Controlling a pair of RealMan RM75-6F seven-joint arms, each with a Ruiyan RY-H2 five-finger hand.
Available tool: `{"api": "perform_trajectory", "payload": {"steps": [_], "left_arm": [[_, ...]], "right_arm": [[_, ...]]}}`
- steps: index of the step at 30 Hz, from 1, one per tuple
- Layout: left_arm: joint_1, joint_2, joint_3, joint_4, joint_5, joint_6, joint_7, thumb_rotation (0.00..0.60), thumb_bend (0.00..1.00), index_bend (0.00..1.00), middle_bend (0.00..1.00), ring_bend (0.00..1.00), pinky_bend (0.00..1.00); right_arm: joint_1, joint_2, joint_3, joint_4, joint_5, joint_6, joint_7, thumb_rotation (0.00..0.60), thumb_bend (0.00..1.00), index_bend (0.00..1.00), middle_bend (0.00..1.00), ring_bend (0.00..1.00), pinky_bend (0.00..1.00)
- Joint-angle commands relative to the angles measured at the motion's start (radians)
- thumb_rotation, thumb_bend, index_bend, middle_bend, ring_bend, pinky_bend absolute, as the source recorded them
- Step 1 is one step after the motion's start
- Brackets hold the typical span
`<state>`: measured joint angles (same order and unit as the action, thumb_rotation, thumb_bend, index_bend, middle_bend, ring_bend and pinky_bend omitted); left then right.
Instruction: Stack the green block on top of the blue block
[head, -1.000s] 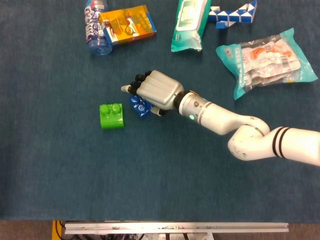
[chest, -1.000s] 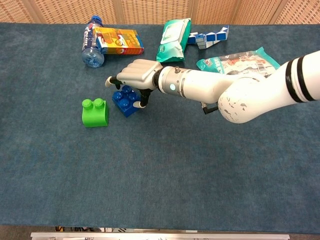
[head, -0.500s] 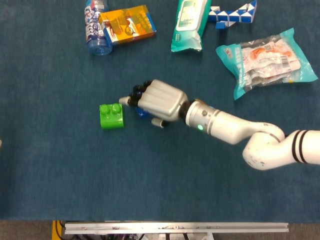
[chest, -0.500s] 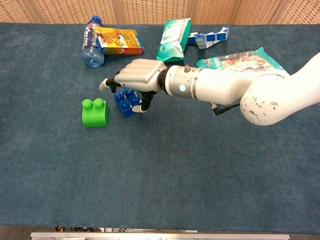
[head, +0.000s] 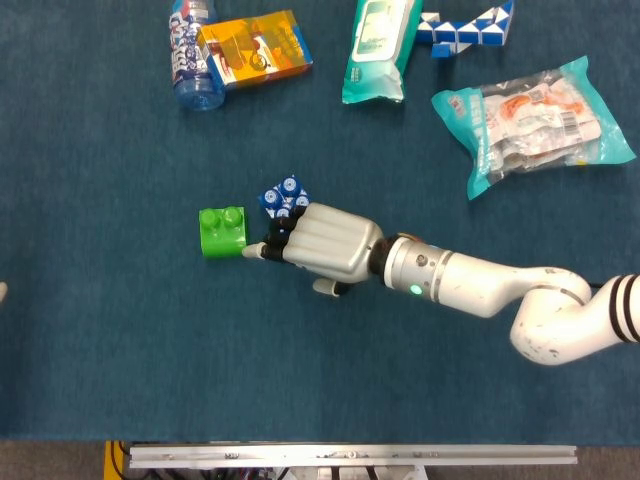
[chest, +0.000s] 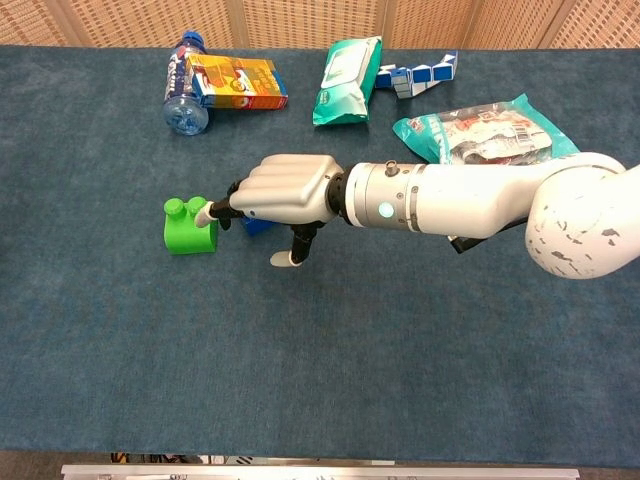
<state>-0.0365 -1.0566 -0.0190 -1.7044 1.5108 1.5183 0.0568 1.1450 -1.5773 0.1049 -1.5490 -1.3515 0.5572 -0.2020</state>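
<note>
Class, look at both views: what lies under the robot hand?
Under the right robot hand lies part of the blue block; its fingertip reaches the green block. The rest of the blue block is in view.

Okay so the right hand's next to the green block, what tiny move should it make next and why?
Probably ease the right hand a little further toward the green block and close the fingers around it. The block sits on the table, not yet held, with one fingertip at its edge, and the blue block lies just behind the hand, waiting for the stack.

Silver-backed robot hand (head: 322, 243), black fingers, white arm, green light, black bands
</note>
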Motion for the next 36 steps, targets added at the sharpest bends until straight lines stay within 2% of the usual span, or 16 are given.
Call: {"api": "perform_trajectory", "payload": {"steps": [1, 6, 16, 26, 36], "left_arm": [[0.001, -0.001, 0.001, -0.002, 0.003, 0.004, 0.000, 0.600, 0.15, 0.08, 0.09, 0.10, 0.10], [0.003, 0.001, 0.004, -0.004, 0.001, 0.000, 0.005, 0.600, 0.15, 0.08, 0.09, 0.10, 0.10], [0.007, 0.002, 0.006, -0.008, 0.007, 0.008, 0.006, 0.600, 0.15, 0.08, 0.09, 0.10, 0.10], [0.009, 0.006, 0.003, -0.004, -0.002, 0.008, -0.005, 0.600, 0.15, 0.08, 0.09, 0.10, 0.10], [0.013, 0.011, -0.002, 0.004, -0.013, 0.010, -0.022, 0.600, 0.15, 0.08, 0.09, 0.10, 0.10]], "right_arm": [[0.000, 0.000, -0.010, -0.021, 0.024, -0.012, -0.005, 0.600, 0.29, 0.10, 0.24, 0.16, 0.26], [0.002, -0.007, -0.017, -0.030, 0.052, -0.017, -0.020, 0.600, 0.29, 0.08, 0.24, 0.16, 0.26], [0.021, -0.081, -0.005, 0.000, 0.107, -0.025, -0.014, 0.600, 0.29, 0.06, 0.24, 0.16, 0.26], [0.037, -0.172, 0.011, 0.131, 0.084, -0.037, 0.050, 0.600, 0.29, 0.06, 0.24, 0.16, 0.26], [0.068, -0.285, 0.043, 0.275, -0.004, -0.039, 0.177, 0.600, 0.29, 0.06, 0.24, 0.16, 0.26]]}}
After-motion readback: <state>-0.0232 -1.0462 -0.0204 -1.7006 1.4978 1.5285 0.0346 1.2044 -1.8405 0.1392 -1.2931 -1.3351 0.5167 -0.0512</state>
